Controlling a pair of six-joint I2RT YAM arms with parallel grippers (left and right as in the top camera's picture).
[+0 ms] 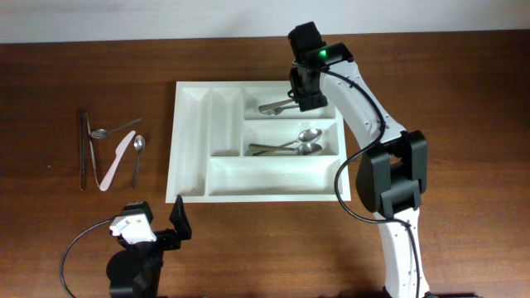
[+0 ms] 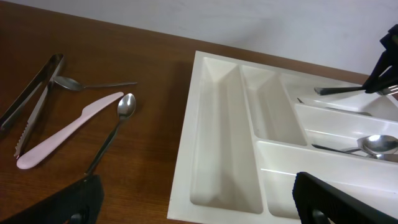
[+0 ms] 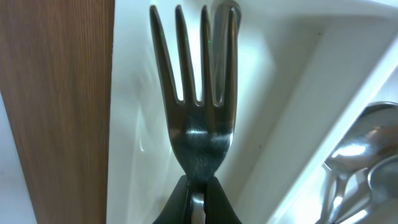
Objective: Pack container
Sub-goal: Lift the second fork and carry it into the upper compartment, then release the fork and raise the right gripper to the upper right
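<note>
Overhead view: the container [image 1: 273, 176], a white tray with five compartments, is shown at the centre of the wooden table [image 1: 83, 66]. Its two narrow compartments are placed at the 9 o'clock side and its three long compartments at the 3 o'clock side.

The right gripper [image 1: 305, 99] is positioned over the long compartment at 12 o'clock. Its fingers are pressed together on a fork [image 1: 277, 106], which extends from them toward 9 o'clock. In the right wrist view the fork [image 3: 196, 124] is seen pinched at the neck, just below its four tines. Whether it touches the compartment floor cannot be told.

Two spoons [image 1: 300, 143] are laid side by side in the middle long compartment. Another utensil lies in the long compartment at 12 o'clock. The remaining compartments are shown bare.

The left gripper [image 1: 156, 219] is located at 7 o'clock of the container, just off its corner. Its fingers [image 2: 81, 199] are spread wide and nothing is held between them.

At 9 o'clock of the container, well apart from it, four items are grouped on the table: tongs [image 1: 84, 149], a spoon [image 1: 112, 129], a pink knife [image 1: 116, 161] and a small spoon [image 1: 137, 157].
</note>
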